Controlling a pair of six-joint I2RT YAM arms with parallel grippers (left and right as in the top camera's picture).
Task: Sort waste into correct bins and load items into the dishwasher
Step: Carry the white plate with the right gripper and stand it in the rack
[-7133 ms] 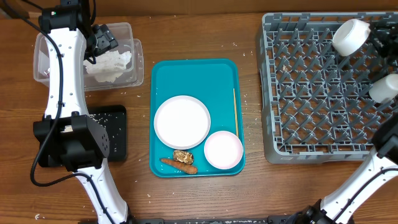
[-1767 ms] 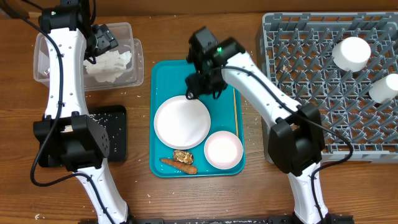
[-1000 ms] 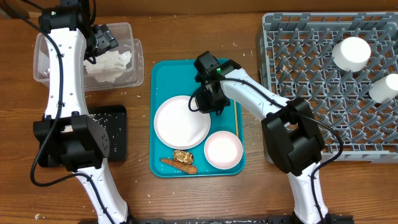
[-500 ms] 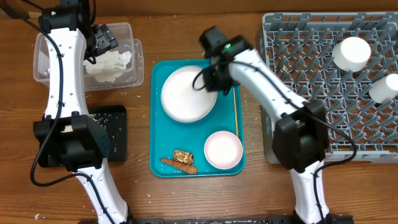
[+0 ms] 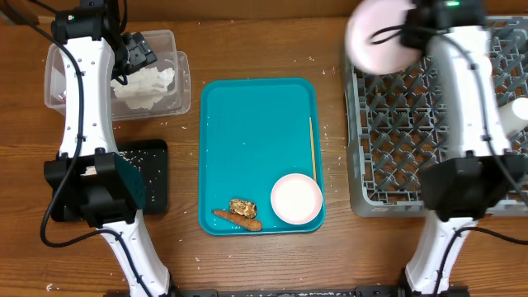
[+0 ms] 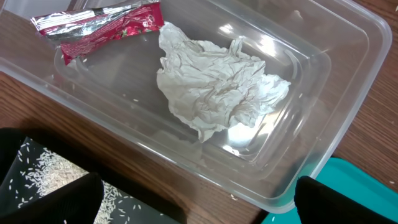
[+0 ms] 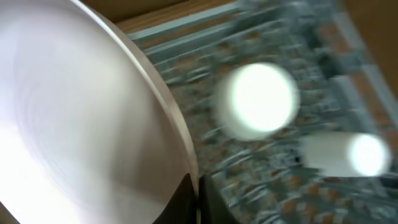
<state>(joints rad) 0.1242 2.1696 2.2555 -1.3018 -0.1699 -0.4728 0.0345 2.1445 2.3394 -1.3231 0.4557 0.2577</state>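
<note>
- Holds the large plate (image 5: 375, 40) by its rim in the clenched right gripper (image 5: 407, 31), over the far-left corner of the grey dish rack (image 5: 396, 140).
- From the right wrist, blurred: the plate's rim pinched between the shut jaws of the gripper (image 7: 196, 196), with the rack behind it carrying a round white bowl (image 7: 258, 102) and a white cup (image 7: 339, 155) on its side.
- From overhead, only an edge of that cup (image 5: 516, 115) at the right border; bowl hidden under the right arm.
- On the teal tray (image 5: 256, 115), at its near end: smaller plate (image 5: 296, 199) in the right corner, brown food lump (image 5: 242, 206) and carrot piece (image 5: 237, 219) just left of it, a thin wooden stick (image 5: 311, 148) along the right edge.
- Hangs over the clear tub (image 5: 180, 74) at the far left: left gripper (image 5: 136, 54), jaws spread wide, holding nothing.
- From the left wrist: crumpled napkin (image 6: 217, 87) in the middle of the tub, red wrapper (image 6: 99, 28) in one corner, its end touching the napkin; wrapper not made out from overhead.
- Just near of the tub, black tray (image 5: 155, 177) sprinkled with rice grains (image 6: 37, 177).
</note>
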